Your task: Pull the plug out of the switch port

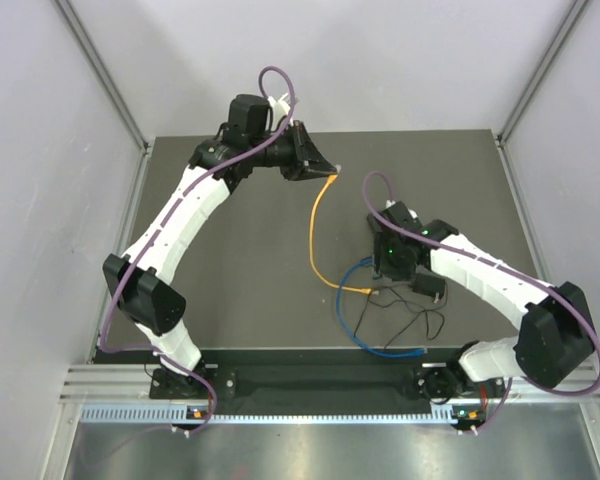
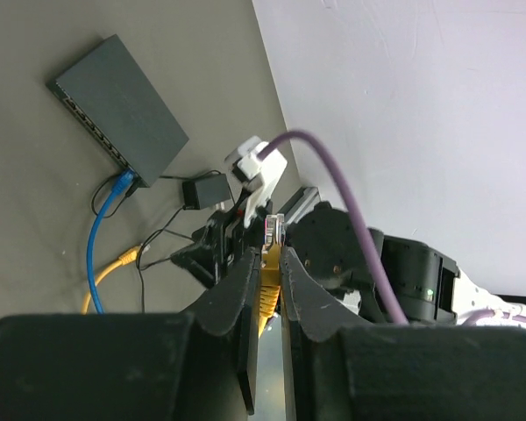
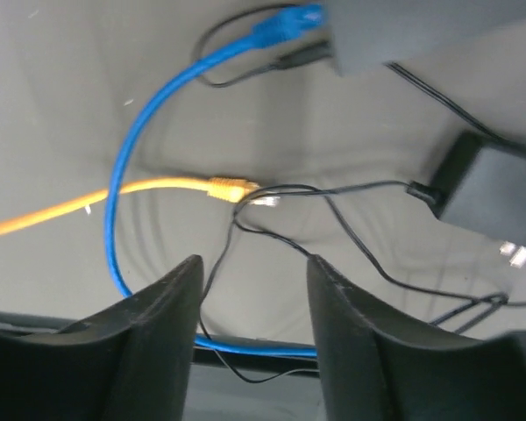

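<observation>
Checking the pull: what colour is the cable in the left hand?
Yellow cable; the left wrist view shows it best.

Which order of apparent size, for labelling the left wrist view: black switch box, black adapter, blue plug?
Largest first: black switch box, then black adapter, then blue plug; the last two look fairly close.

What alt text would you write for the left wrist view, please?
The left gripper pinches a yellow cable's plug. Behind, a blue cable is plugged into the flat black switch; a small black adapter lies beside it.
</observation>
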Available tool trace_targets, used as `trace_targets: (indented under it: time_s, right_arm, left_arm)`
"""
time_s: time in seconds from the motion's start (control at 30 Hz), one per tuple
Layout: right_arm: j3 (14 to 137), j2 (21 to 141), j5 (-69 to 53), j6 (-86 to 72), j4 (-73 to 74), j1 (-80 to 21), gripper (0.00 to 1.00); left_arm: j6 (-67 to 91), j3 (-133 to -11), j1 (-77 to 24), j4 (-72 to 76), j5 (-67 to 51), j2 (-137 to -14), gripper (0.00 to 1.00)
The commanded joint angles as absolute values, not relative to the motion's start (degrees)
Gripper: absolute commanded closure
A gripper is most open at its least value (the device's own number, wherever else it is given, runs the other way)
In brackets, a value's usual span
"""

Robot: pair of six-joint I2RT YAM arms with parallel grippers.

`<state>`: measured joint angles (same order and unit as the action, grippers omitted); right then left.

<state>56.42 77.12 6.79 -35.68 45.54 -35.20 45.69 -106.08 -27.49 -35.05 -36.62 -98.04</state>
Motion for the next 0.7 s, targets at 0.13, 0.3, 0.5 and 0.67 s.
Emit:
trace_targets:
  time_s: [0.13,0.3,0.5,0.67]
  right_arm:
    - [55.55,76.02,7.03,-50.08,46.23,-31.2,0.66]
    - [54.58,79.45,5.19,-59.05,48.07,-30.33,0.61]
    - [51.77,80.42,3.51,-63.98,46.58,-28.74,0.52]
    - [47.65,79.19,2.29,-68.11,42.64,-26.37,0.51]
  left_arm:
    - [45.61,-105.38,-27.69,-32.17,-38.49,-97.12,1.0]
    - [45.79,-105.03,-27.77,-31.73,-39.02,-97.29,1.0]
    - [45.53,-104.94,-27.69,-31.73,-39.55,-97.3,1.0]
    - [45.26,-105.03,-27.6,-31.99,-39.55,-97.47,1.0]
